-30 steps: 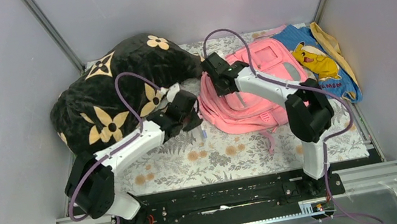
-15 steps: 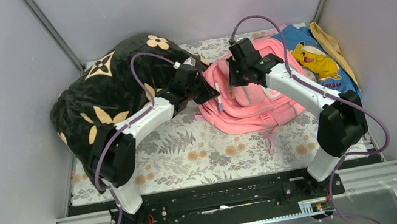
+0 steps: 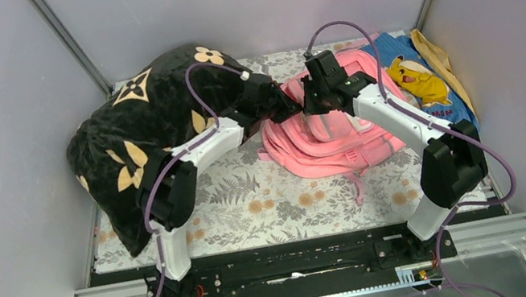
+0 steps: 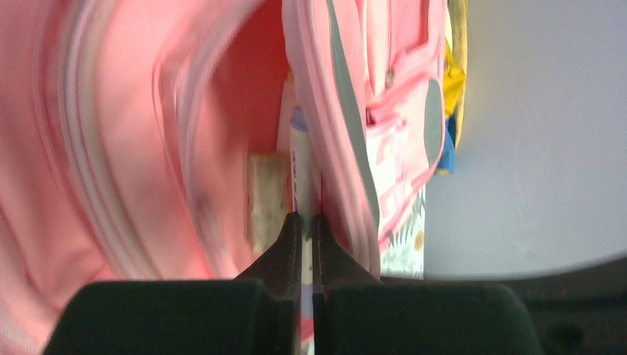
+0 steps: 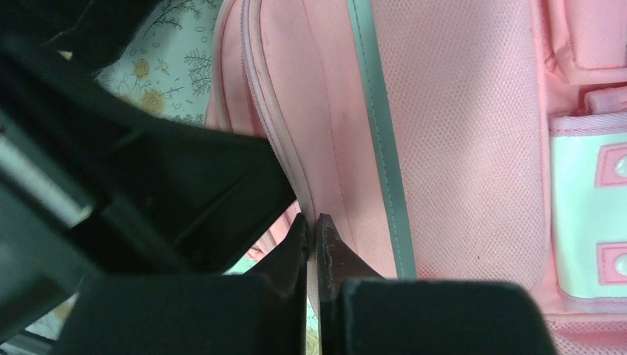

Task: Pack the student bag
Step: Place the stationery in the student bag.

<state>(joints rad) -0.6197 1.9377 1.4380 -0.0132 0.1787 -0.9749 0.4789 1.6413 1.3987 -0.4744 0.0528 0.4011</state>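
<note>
Swinging in from 9 o'clock, the left end effector (image 4: 309, 222), clamped on a pen (image 4: 299, 155), has reached the mouth of the student bag (image 3: 340, 139), which lies at 1 o'clock. The right end effector (image 5: 314, 225) pinches the bag's rim, so dropping the pen in looks like the next step.

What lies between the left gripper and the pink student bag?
A thin white pen-like stick, clamped in the left gripper, reaches into the student bag at its opening; the left wrist view shows it.

Top cam sits high up behind the arm bases (image 3: 175, 270), looking down and forward over the whole table (image 3: 254, 207), while both wrist cams are shoved right up against the pink backpack (image 3: 340, 139) from opposite sides, so all three share its open edge.
</note>
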